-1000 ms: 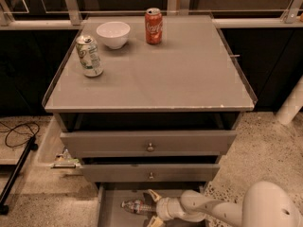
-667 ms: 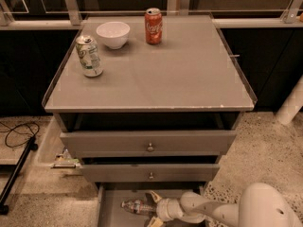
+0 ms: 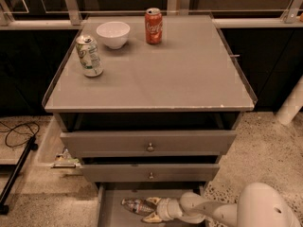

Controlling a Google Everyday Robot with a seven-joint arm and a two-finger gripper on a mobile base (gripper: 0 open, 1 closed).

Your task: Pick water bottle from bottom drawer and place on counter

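The water bottle (image 3: 134, 205) lies on its side on the floor of the open bottom drawer (image 3: 111, 215), at the lower edge of the view. My gripper (image 3: 152, 209) reaches into the drawer from the right, low over its floor. It is half open and closing, its fingers (image 3: 152, 201) around the bottle's right end; I cannot tell whether they touch it. The counter (image 3: 170, 74) is the cabinet's flat grey top above.
On the counter stand a green-white can (image 3: 89, 56) at the left, a white bowl (image 3: 113, 34) and a red soda can (image 3: 153, 26) at the back. The two upper drawers (image 3: 149, 143) are slightly pulled out above the gripper. Black cables (image 3: 19, 134) lie on the floor at the left.
The gripper, fully open before, is now closing. The arm's white elbow shifts slightly at the lower right; the gripper is a little lower.
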